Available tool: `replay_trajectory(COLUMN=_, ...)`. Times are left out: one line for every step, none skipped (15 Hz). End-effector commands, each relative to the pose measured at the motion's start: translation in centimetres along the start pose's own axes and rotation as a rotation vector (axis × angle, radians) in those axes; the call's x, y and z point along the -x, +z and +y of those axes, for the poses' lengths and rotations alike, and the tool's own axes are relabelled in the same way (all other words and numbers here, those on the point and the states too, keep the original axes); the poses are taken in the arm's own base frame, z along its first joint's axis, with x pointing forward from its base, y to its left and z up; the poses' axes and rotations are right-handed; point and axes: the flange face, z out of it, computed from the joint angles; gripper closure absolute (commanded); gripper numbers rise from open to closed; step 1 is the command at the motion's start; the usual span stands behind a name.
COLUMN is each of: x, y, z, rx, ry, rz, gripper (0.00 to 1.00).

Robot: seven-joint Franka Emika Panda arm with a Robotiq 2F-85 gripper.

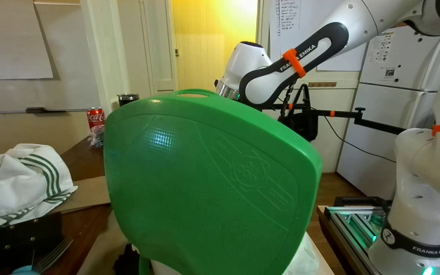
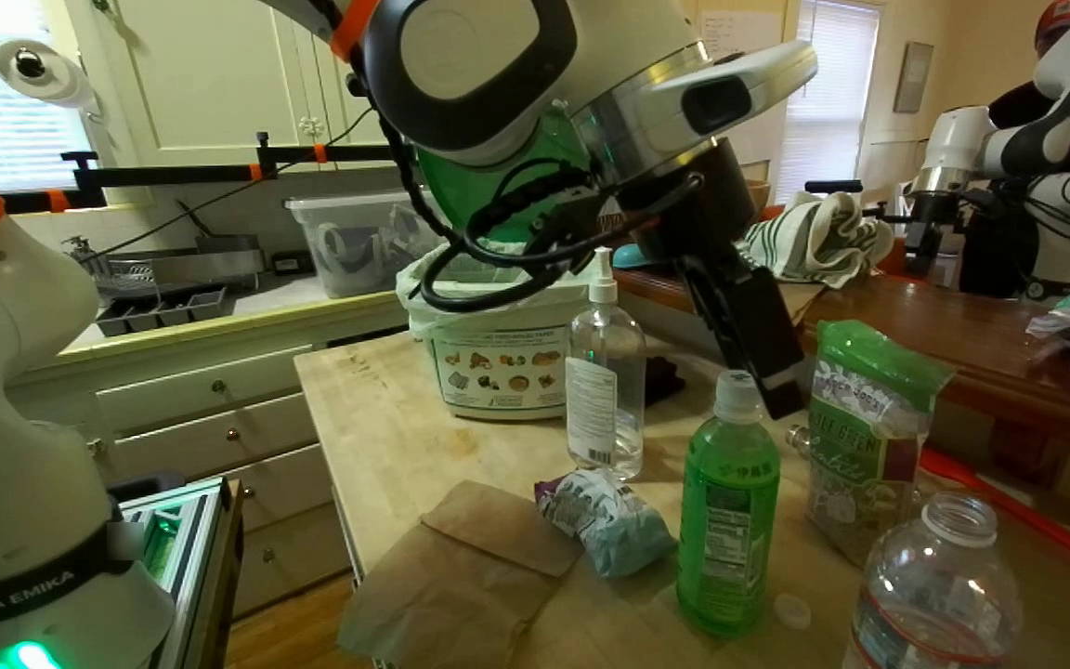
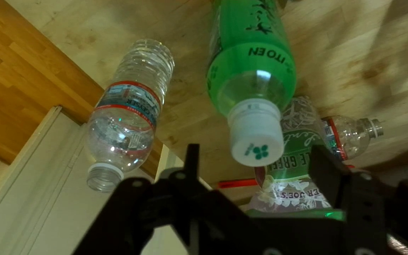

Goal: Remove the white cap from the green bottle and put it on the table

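Nearest us in the wrist view are the black jaws, blurred at six o'clock, spread wide and gripping nothing. Between their tips as we see them, we cannot tell how deep, sits the white cap [image 3: 257, 138], round plastic with a green four-lobed mark, on the neck of the green bottle [image 3: 251, 71]. It points at us and toward six o'clock; the bottle's long axis runs back to twelve, its shoulder glossy and rounded. In an exterior view we see this bottle upright on the counter [image 2: 386, 413], cap at twelve o'clock.

At nine o'clock from the cap we find a clear bottle [image 3: 128, 113], its plastic ribbed, threaded mouth toward seven. At four, behind the cap, is a printed plastic bag [image 3: 296, 166]; past it another clear bottle [image 3: 351, 136] lies with its neck toward three. Farthest are the counter's stained, pale grain and, at ten o'clock, orange-brown floorboards [image 3: 23, 81].
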Motion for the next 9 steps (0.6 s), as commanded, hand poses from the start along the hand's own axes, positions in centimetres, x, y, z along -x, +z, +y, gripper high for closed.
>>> replay_trajectory(x=0.10, y=-0.36, z=-0.01, rx=0.004, ry=0.001, rz=0.019, gripper=0.12)
replay_trajectory(x=0.13, y=-0.43, z=-0.04, rx=0.003, ry=0.001, rz=0.019, gripper=0.13)
replay_trajectory(x=0.17, y=-0.50, z=-0.09, rx=0.000, ry=0.001, rz=0.019, gripper=0.17)
replay_trajectory(x=0.20, y=-0.51, z=-0.10, rx=0.001, ry=-0.001, rz=0.019, gripper=0.29)
replay_trajectory(x=0.24, y=-0.50, z=-0.13, rx=0.001, ry=-0.001, rz=0.018, gripper=0.33)
replay_trajectory(x=0.27, y=-0.47, z=-0.18, rx=-0.001, ry=-0.002, rz=0.017, gripper=0.43)
replay_trajectory(x=0.32, y=-0.43, z=-0.24, rx=-0.001, ry=-0.003, rz=0.016, gripper=0.47)
replay_trajectory(x=0.36, y=-0.41, z=-0.28, rx=-0.002, ry=-0.004, rz=0.015, gripper=0.48)
replay_trajectory(x=0.40, y=-0.38, z=-0.32, rx=-0.002, ry=-0.005, rz=0.014, gripper=0.44)
